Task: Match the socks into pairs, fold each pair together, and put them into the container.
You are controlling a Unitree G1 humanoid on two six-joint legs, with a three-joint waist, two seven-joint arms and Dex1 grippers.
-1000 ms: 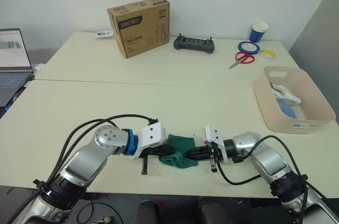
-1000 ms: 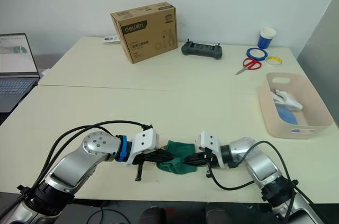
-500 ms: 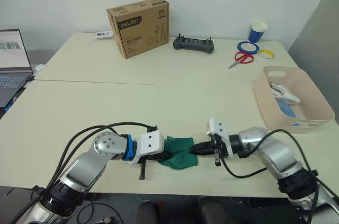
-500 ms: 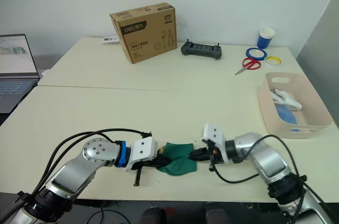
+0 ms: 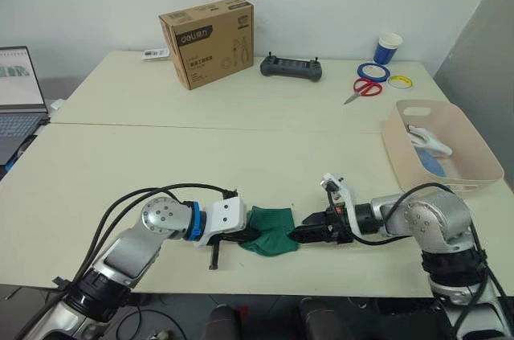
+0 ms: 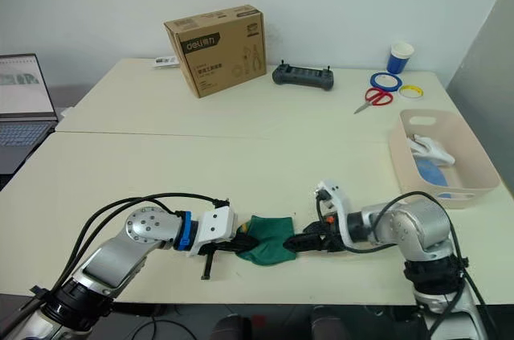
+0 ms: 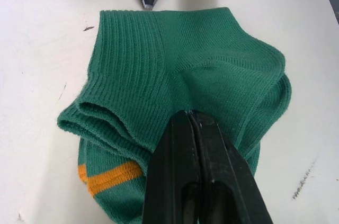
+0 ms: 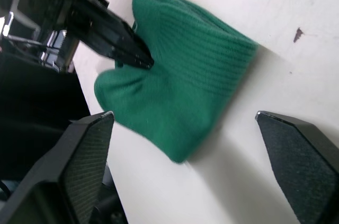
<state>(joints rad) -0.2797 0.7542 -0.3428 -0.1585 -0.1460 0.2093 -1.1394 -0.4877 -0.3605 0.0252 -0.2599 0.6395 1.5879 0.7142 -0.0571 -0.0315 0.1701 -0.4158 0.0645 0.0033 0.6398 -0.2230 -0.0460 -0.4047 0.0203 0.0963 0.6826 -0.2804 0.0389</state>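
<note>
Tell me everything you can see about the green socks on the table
The green socks are a dark green ribbed knit pair folded into one thick bundle, with an orange-yellow stripe at one layered edge. The bundle lies flat near the front edge of the cream table, between the two arms. The left gripper is shut on it, pressing into the fabric. The right gripper is open, its fingers spread either side of the bundle's far end, not touching it.

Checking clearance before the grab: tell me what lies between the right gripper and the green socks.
Nothing: in the right wrist view, bare table separates the open right gripper from the green socks, which the left gripper pinches.
</note>
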